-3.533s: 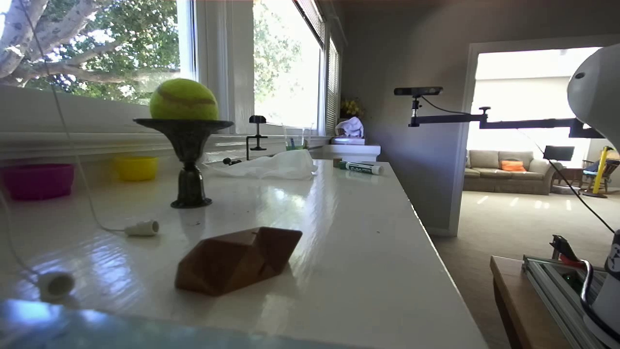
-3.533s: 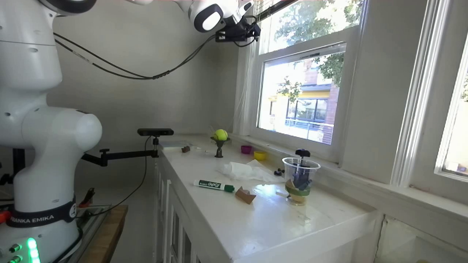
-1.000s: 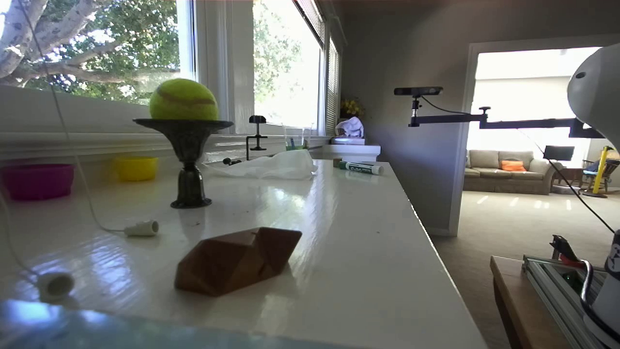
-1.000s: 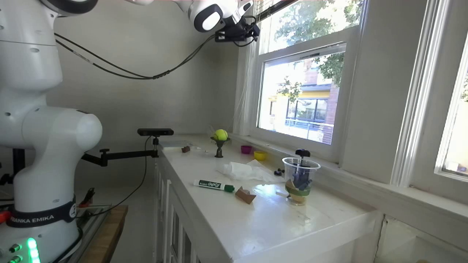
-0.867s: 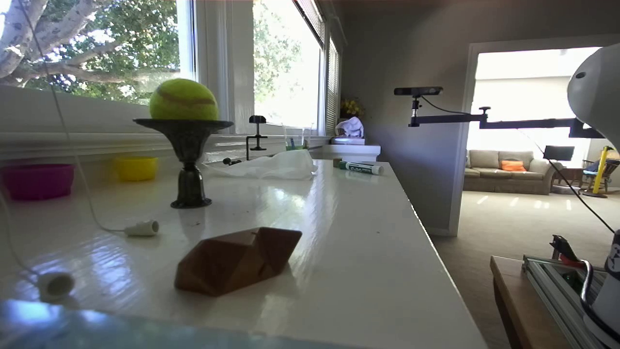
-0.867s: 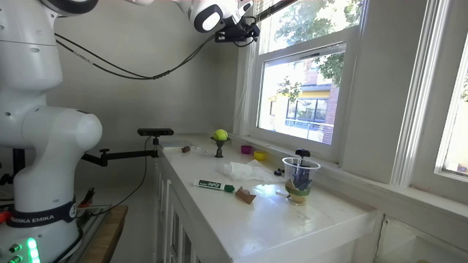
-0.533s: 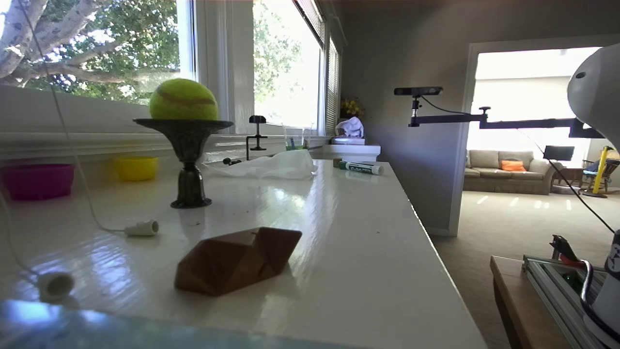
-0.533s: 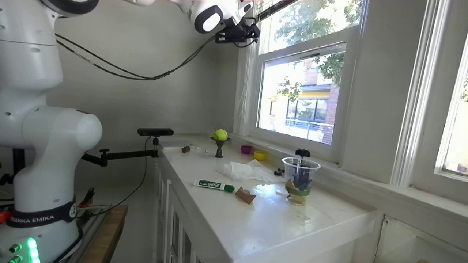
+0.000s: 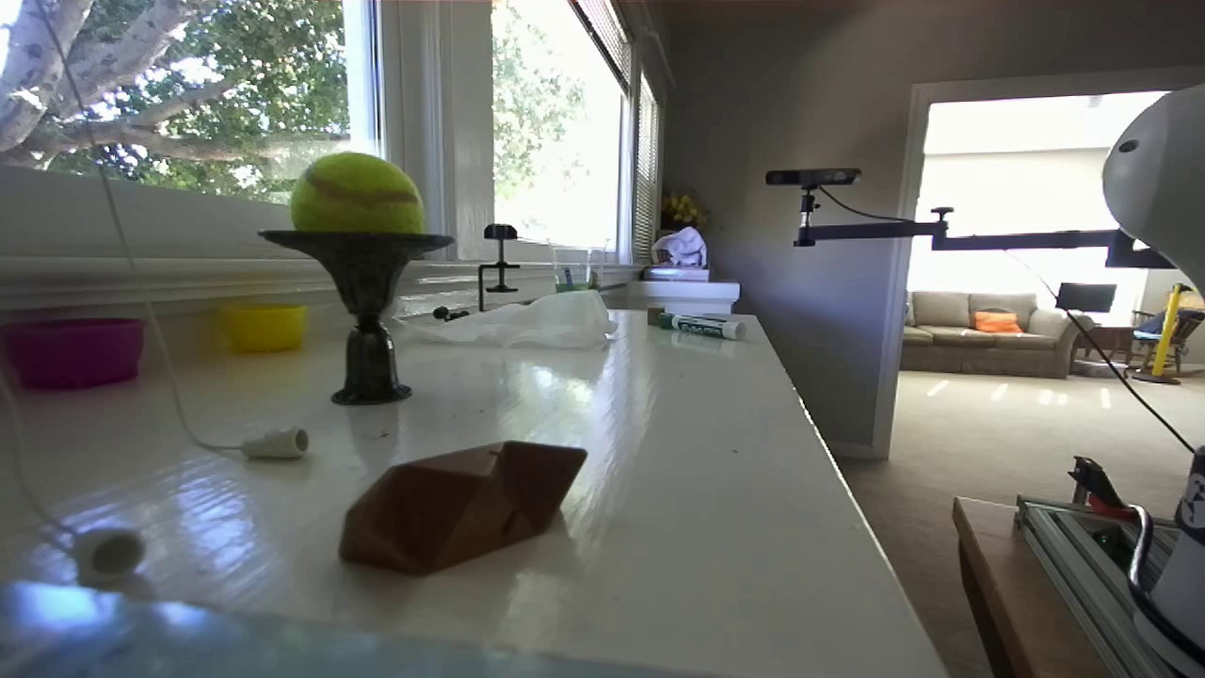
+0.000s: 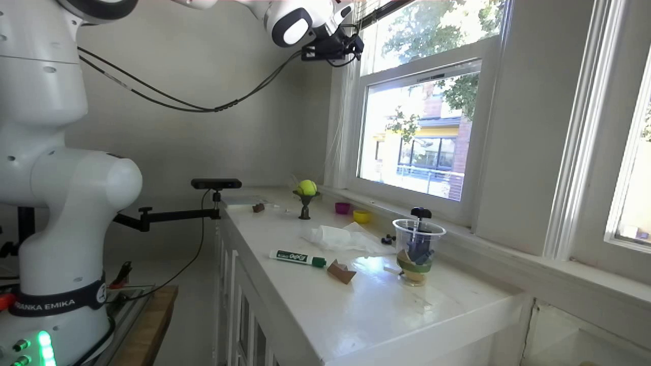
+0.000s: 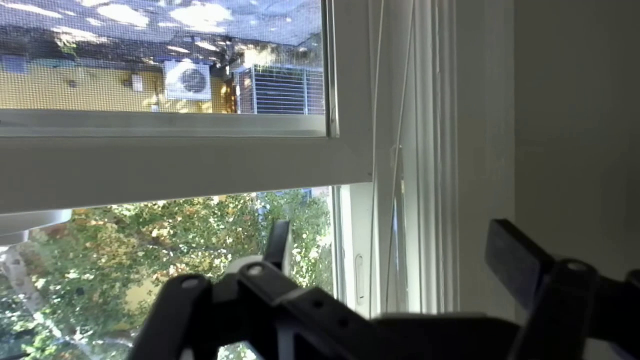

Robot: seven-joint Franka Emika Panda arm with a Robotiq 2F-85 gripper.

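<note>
My gripper [image 11: 395, 250] stands wide open in the wrist view, with nothing between its pads [image 11: 517, 262]. Behind the gap run thin blind cords [image 11: 374, 220] beside the window frame [image 11: 350, 160]; how far off they are I cannot tell. An exterior view has the gripper [image 10: 357, 47] high above the counter, close to the window's upper part. Far below it a yellow-green tennis ball [image 9: 358, 196] rests on a dark metal stand [image 9: 367, 287]. A brown faceted block [image 9: 461, 513] lies near the stand, and a magenta cup [image 9: 75, 353] and yellow cup [image 9: 266, 328] sit by the sill.
Also on the white counter [image 10: 325, 305] are a green-capped marker [image 10: 295, 257], a brown angular piece [image 10: 342, 272], crumpled white wrapping [image 10: 341, 238] and a clear plastic cup [image 10: 398, 236] with things inside. A camera [image 10: 216, 184] on a black arm stands beside the counter.
The arm's far end and the gripper have shifted very slightly down and towards the window in an exterior view. Everything on the counter has stayed where it was.
</note>
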